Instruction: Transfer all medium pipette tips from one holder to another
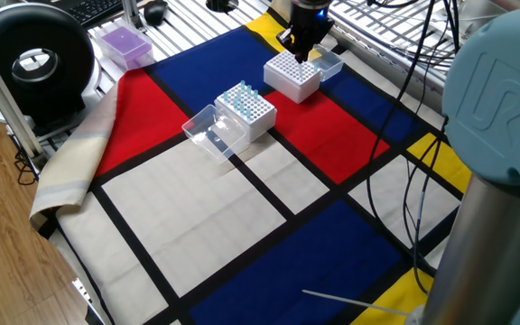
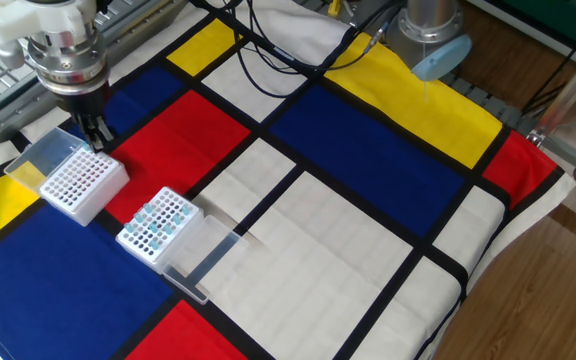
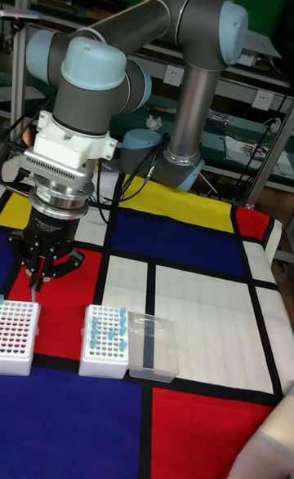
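Tabletop [image 2: 368,250]: covered by a cloth of red, blue, yellow and white blocks with black lines.
Near rack [image 2: 156,226]: white, holds the medium pipette tips [image 2: 150,222], pale blue, filling only part of its holes; a clear lid [image 2: 200,258] lies open beside it.
Far rack [image 2: 77,184]: white, holes look empty but for one pale blue tip at the back corner; its clear lid [image 2: 40,158] lies open behind.
Claw [image 3: 36,281]: hovers over the far rack's edge, fingers close together around a thin tip [image 3: 33,289], as far as can be seen.
Purple box [image 1: 123,43]: off the cloth, well apart.
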You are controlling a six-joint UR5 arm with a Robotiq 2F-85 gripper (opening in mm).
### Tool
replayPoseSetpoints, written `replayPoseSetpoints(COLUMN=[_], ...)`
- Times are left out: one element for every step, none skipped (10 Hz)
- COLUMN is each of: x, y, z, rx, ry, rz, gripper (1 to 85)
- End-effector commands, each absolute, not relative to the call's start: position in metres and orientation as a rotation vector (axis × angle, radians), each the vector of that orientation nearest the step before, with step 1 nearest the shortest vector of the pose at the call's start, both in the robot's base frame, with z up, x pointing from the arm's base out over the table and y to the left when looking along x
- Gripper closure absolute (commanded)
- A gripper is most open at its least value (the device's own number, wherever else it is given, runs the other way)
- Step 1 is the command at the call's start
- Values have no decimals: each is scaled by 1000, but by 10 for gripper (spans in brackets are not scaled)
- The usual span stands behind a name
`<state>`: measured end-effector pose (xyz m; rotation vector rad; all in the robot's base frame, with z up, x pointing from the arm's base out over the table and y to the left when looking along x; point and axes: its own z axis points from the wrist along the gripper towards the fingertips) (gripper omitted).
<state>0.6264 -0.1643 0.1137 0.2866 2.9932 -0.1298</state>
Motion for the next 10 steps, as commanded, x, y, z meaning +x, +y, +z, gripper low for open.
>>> replayPoseSetpoints(x=[628,627,628,630,631,633,634,635,636,635], y=[-165,-166,-166,-165,-165,-165,-166,-166,-165,-165], z=[115,116,118,120,123,123,121,120,119,119], rx=[283,280,274,271,272,272,274,276,278,280], ry=[2989,2988,2986,2985,2988,2987,2985,2982,2980,2980], rz=[-120,-129,-140,-140,-139,-136,-136,-137,-137,-137], gripper=[827,827,827,827,827,827,827,827,830,830])
